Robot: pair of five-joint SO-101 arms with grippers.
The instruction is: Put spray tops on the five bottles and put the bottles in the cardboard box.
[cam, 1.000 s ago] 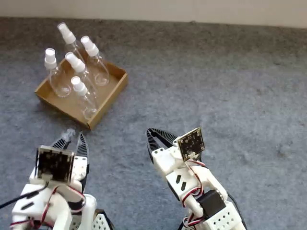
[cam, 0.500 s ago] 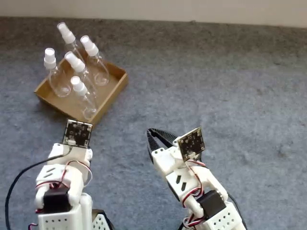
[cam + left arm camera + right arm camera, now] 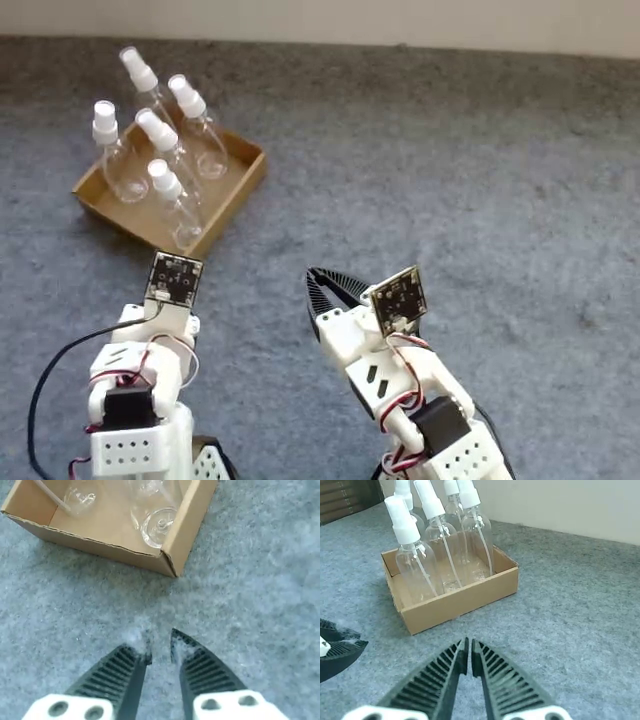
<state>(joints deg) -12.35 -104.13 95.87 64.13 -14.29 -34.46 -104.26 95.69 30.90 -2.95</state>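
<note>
Grey carpet-like cloth (image 3: 480, 180) covers the whole table, and on its far left part sits the cardboard box (image 3: 232, 205), turned at an angle to the arms. Both arms stand near me, neither touching it: the left arm (image 3: 140, 400) points at the box's nearest corner, and the right arm (image 3: 400, 380) sits beside it, aimed the same way.

All five bottles (image 3: 182, 215) stand upright inside the box, packed close together, and each wears a white spray top (image 3: 165, 180). To my eye that is the job done, with every bottle capped and boxed. I take that to be why neither arm is holding the load.

The left gripper (image 3: 160, 647) hangs over bare cloth just short of the box corner. Its jaws are parted by a narrow gap, with nothing between them and nothing touched.

The right gripper (image 3: 469, 650) looks toward the box from farther off. Its jaws are drawn together to a mere sliver, and it too is empty.
</note>
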